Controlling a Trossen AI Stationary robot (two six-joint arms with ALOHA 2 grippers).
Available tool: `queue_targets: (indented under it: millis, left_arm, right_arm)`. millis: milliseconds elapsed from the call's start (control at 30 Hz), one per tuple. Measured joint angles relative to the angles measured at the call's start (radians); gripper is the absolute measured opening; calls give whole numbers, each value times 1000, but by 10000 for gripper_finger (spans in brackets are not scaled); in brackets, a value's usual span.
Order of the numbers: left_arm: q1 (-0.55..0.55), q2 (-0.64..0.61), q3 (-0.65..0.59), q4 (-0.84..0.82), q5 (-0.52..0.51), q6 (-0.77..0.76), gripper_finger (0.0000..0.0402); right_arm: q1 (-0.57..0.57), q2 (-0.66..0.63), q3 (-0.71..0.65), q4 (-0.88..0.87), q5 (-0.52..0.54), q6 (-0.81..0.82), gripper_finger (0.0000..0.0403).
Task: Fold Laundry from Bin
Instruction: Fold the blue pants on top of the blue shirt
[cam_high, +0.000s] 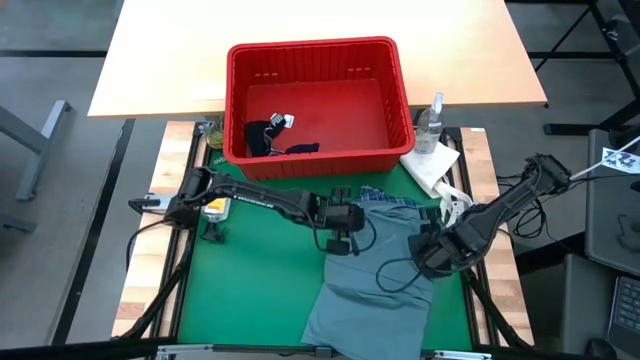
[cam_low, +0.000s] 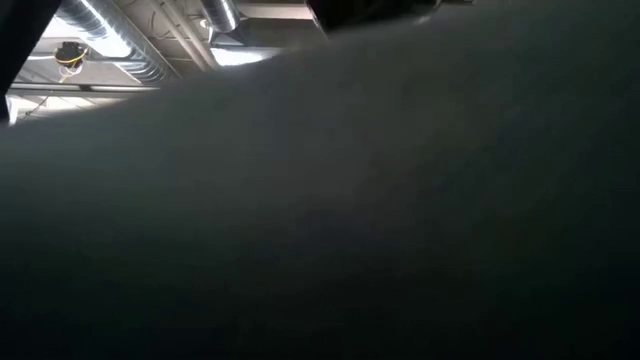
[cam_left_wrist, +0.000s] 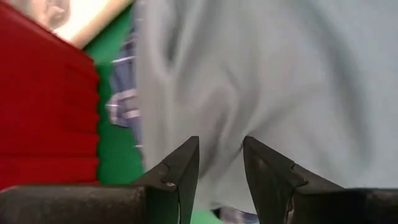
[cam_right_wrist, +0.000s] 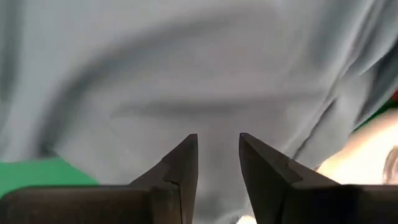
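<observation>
Both grippers sit parted over the grey-blue garment (cam_high: 375, 290) spread on the green mat (cam_high: 250, 290), left gripper (cam_left_wrist: 221, 163) and right gripper (cam_right_wrist: 217, 160) gripping nothing, red bin (cam_high: 318, 100) beyond them holding the dark navy garment (cam_high: 268, 138).

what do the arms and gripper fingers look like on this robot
Both arms are dark, slim and jointed, with black cables looping alongside. The left arm carries pale lettering. Left gripper and right gripper each have two dark, wedge-shaped fingers tapering to points.

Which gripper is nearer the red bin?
Left. The left gripper sits just in front of the red bin; the right gripper is farther off, toward the table's right edge.
</observation>
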Motion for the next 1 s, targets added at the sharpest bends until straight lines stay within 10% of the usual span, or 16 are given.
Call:
queue_targets:
  millis: [1000]
  left_arm:
    - [49, -28, 0, -23, -48, 8, 121]
  right_arm:
    - [1, -5, -16, -259, -64, 237, 117]
